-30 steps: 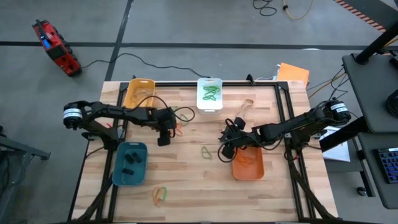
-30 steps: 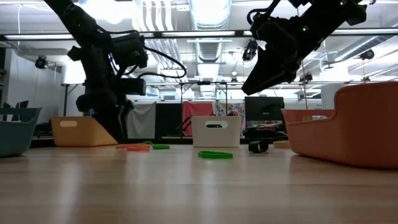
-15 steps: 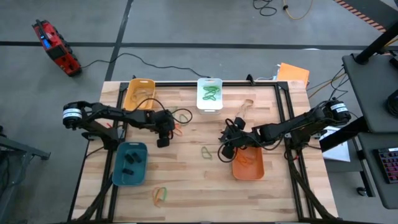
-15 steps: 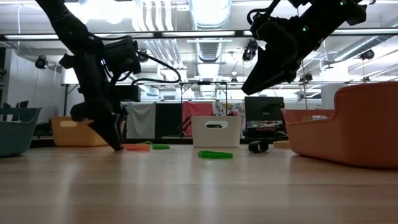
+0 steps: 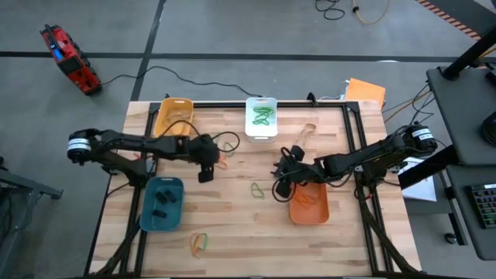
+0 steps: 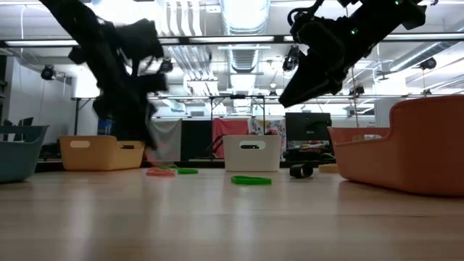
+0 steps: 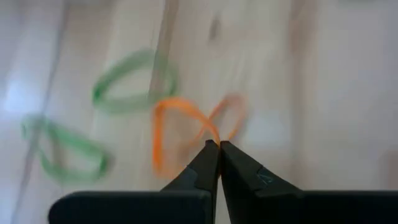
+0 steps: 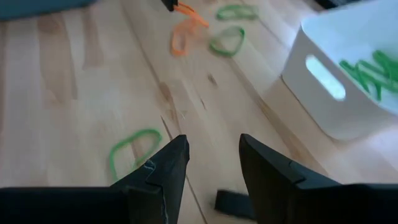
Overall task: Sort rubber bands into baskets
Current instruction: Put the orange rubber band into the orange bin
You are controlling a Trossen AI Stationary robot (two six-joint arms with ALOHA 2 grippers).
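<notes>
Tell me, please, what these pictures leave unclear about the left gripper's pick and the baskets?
- Left gripper, left wrist view: shut on the orange band; motion blur hides whether the band has left the table.
- Low view: the left arm is smeared.
- Teal basket, low view: cut by the edge; contents hidden.

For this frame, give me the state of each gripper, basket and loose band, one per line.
left gripper: shut on orange rubber band, near the table
right gripper: open, empty, above the table
white basket: holds green bands
teal basket: holds black blocks
orange basket: holds orange bands
yellow basket: contents unclear
green rubber band: loose on table
</notes>
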